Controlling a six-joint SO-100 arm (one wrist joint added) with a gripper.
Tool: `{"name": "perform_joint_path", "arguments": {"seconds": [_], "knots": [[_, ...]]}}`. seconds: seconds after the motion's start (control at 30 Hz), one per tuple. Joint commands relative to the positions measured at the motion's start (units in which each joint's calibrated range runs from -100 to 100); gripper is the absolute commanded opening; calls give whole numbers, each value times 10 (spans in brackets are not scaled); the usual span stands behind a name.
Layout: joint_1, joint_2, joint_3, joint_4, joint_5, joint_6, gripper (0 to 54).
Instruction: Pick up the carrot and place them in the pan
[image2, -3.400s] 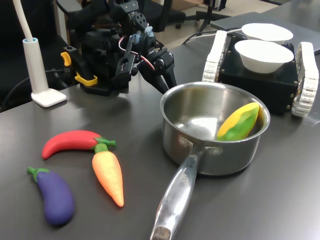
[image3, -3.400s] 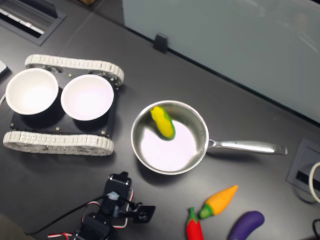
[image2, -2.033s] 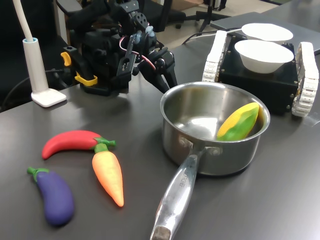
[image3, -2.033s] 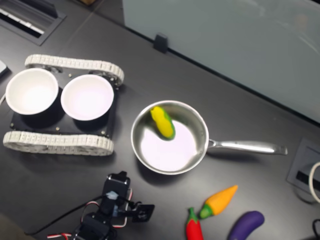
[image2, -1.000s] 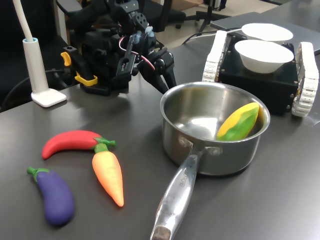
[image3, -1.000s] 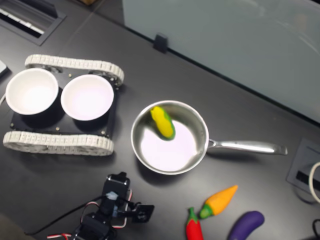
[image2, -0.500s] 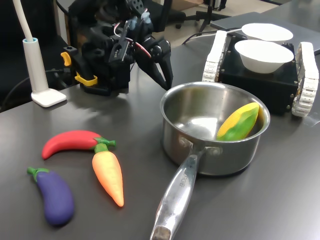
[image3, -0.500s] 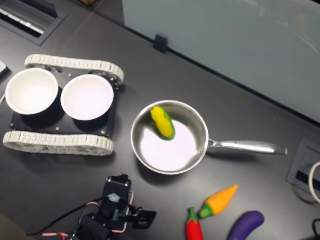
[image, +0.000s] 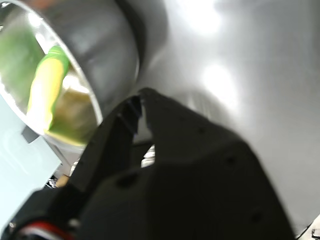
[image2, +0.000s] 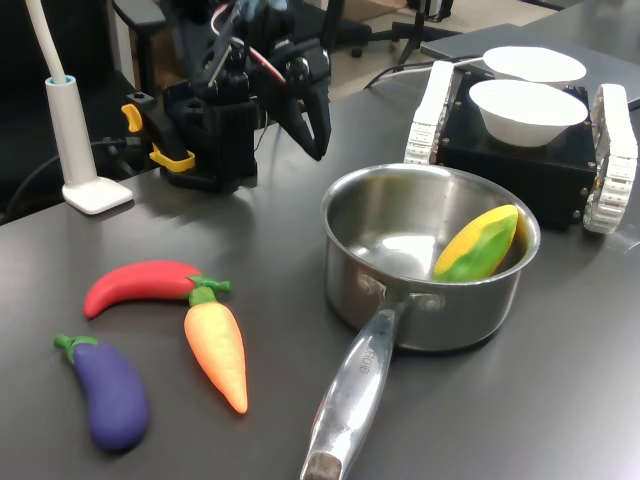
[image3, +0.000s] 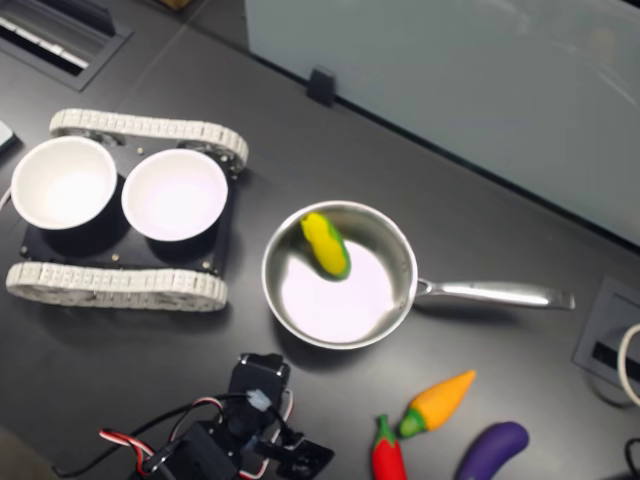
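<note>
First exterior view: gripper (image2: 318, 140) has risen and swung off its earlier low pose beside pan (image2: 430, 262); jaws clenched, empty. Carrot (image2: 216, 345) untouched on worktop (image2: 560, 400), touching chili (image2: 140, 284). Reach toward carrot judged not under way.

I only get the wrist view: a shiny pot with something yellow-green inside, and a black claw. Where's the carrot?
Observer: The carrot lies on the table outside the pan, touching a red chili pepper.
Operator: Is the claw near it?
Observer: No. In the first exterior view the gripper hangs in the air behind the pan, far from the carrot.
Operator: Anything else beside the carrot?
Observer: A purple eggplant, at the first exterior view's left of it.
</note>
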Motion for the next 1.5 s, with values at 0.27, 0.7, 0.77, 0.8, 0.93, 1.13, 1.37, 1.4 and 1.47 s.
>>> {"name": "perform_joint_path", "arguments": {"seconds": [0.27,0.7,0.77,0.8,0.93,1.13,1.37,1.4,1.47], "knots": [[149,110,-190,13,40,-9,2],[257,215,-337,13,85,-23,18],[271,232,-359,13,89,-24,25],[278,240,-368,13,92,-24,28],[310,275,-413,13,103,-24,68],[349,331,-475,12,111,-26,68],[385,412,-546,12,120,-42,82],[387,424,-555,12,124,-43,93],[391,446,-573,12,130,-46,116]]}}
